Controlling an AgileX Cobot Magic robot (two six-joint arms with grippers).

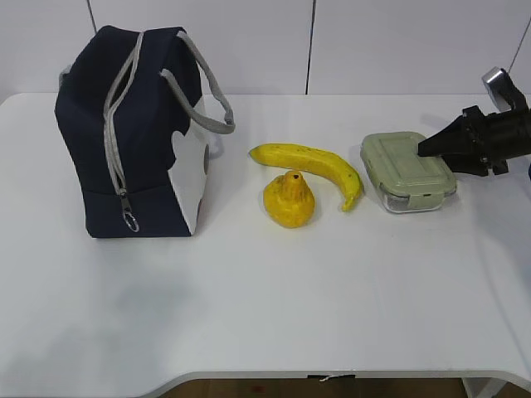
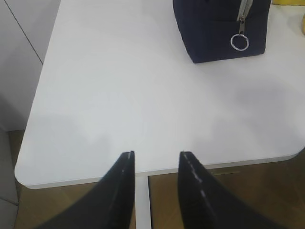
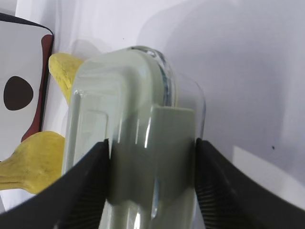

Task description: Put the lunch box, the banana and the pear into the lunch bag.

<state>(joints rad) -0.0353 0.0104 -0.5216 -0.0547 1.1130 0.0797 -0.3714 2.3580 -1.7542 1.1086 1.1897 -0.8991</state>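
Observation:
The lunch box point(image 1: 406, 170) sits on the white table at the right, with its sage-green lid on. My right gripper point(image 1: 425, 149) is shut on its right end. In the right wrist view the fingers point(image 3: 90, 181) press both sides of the lid's end clip, with my right gripper point(image 3: 151, 148) around the lunch box point(image 3: 124, 95). The banana point(image 1: 315, 162) lies left of the box, and the pear point(image 1: 289, 201) is in front of it. The navy lunch bag point(image 1: 133, 141) stands at the left, its ring pull point(image 1: 130, 220) low. My left gripper point(image 2: 156, 160) is open and empty.
In the left wrist view the bag's lower corner point(image 2: 219, 28) and ring pull point(image 2: 239, 42) are at the top, and the table's front-left edge point(image 2: 71, 180) lies under the fingers. Yellow fruit point(image 3: 33, 160) shows left of the box in the right wrist view.

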